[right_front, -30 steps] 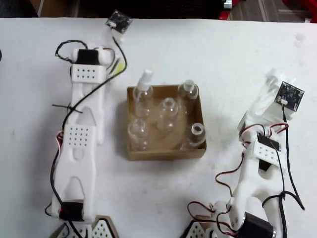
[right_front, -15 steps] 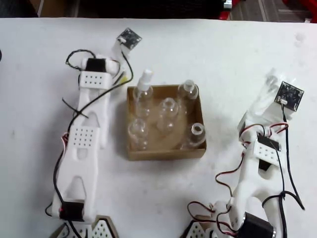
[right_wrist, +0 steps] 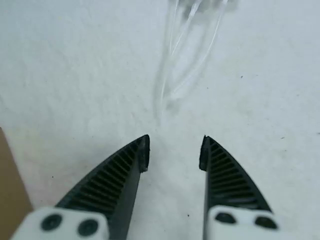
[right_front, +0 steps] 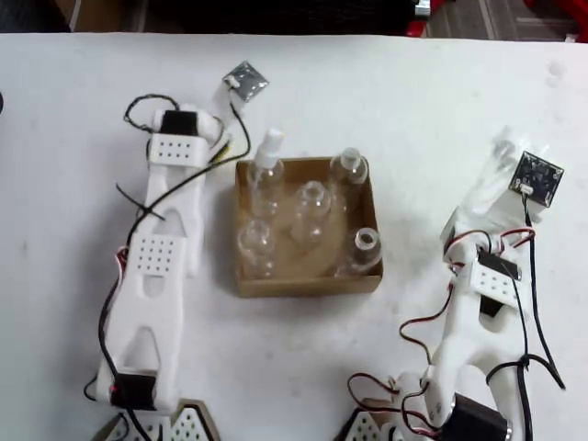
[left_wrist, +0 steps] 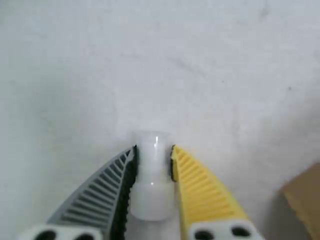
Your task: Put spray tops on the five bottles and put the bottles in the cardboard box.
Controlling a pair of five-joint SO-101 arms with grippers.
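Five clear bottles (right_front: 310, 209) stand upright in the cardboard box (right_front: 308, 283) at frame centre; the upper-left one wears a spray top (right_front: 271, 147). Left gripper (left_wrist: 152, 160) clamps a white spray cap (left_wrist: 151, 187), long axis along its fingers, base cut off. Right gripper (right_wrist: 174, 150) gapes empty before faint, hard-to-read clear tubes (right_wrist: 185, 55).

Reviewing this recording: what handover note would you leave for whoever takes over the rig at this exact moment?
The left gripper is shut on a white spray top, close to the cardboard box.
The right gripper is open and empty, with clear tubes lying ahead of it.
Done: five bottles are in the box; the capped bottle has its top.
Left: tops for the other four.
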